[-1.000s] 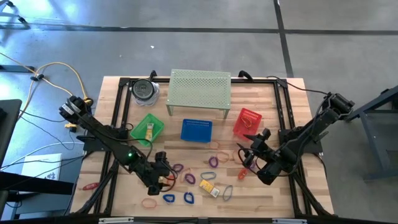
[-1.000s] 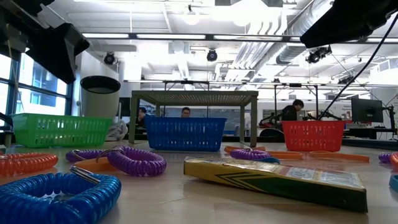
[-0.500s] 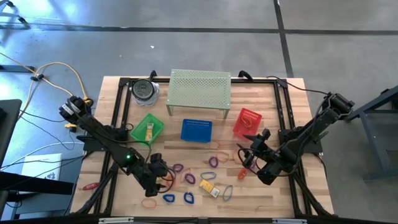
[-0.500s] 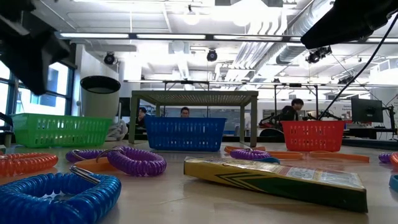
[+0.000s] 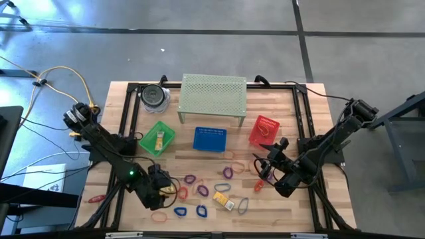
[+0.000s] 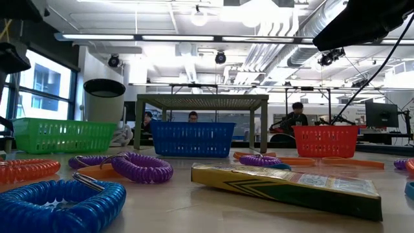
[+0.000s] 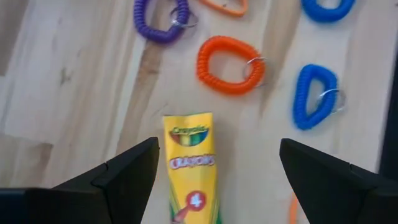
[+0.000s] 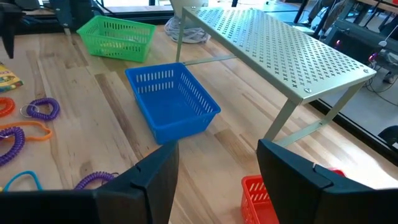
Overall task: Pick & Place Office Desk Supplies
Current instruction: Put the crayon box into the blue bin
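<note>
Left gripper point(image 7: 217, 165) spread wide, empty, hovering above yellow crayon box point(image 7: 190, 167) on table point(image 7: 74, 93); orange coil point(image 7: 227, 64) just beyond. Right gripper point(image 8: 214, 171) half open, waiting near red basket point(image 5: 264, 130).

Even, bright overhead lighting throughout; shadows on the wooden table point(image 5: 279, 106) are soft and short. In the low view, ceiling light strips point(image 6: 194, 39) glare white across the upper frame, a window point(image 6: 45, 81) at left is blown out, and the nearest blue coil loop point(image 6: 61, 200) and crayon box point(image 6: 284, 184) are slightly soft. In the left wrist view, the fingers point(image 7: 130, 171) at the lower edge are blurred, dark silhouettes.
</note>
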Controlling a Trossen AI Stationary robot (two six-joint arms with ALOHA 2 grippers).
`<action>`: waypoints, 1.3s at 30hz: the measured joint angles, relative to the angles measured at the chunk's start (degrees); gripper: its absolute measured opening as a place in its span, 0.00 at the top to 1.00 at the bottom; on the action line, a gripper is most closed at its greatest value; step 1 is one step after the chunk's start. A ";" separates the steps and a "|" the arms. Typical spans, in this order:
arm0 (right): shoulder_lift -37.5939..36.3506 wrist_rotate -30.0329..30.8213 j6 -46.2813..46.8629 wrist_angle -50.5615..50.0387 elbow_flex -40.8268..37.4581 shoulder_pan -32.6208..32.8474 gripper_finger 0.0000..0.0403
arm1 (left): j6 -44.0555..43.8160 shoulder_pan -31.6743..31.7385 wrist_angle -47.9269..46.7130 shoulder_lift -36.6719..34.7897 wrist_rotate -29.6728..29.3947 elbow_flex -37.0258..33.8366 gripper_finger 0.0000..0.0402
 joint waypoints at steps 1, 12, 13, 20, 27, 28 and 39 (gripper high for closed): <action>0.01 0.00 0.00 0.00 0.00 0.00 0.49 | -0.07 -0.49 -0.12 0.44 -0.85 0.00 0.19; 0.01 -0.09 0.00 -0.02 0.00 0.00 0.49 | -1.94 -2.05 -1.19 5.55 -1.40 0.00 0.19; 0.01 -0.09 0.00 -0.02 0.00 0.00 0.49 | -1.98 -2.06 -1.17 5.98 -1.40 0.00 0.19; 0.02 -0.10 0.01 -0.02 0.00 0.01 0.49 | -2.36 -2.29 -1.23 10.21 -1.12 0.00 0.19; 0.02 -0.09 0.02 -0.02 0.00 0.00 0.49 | -6.96 -2.36 -1.38 12.26 -1.00 0.17 0.20; 0.01 -0.08 0.02 -0.03 0.00 0.00 0.49 | -6.96 -2.33 -1.40 12.24 -0.89 0.17 0.20; 0.01 0.04 0.02 -0.07 0.00 0.00 0.49 | -6.96 -2.31 -1.31 12.37 -0.53 0.13 0.42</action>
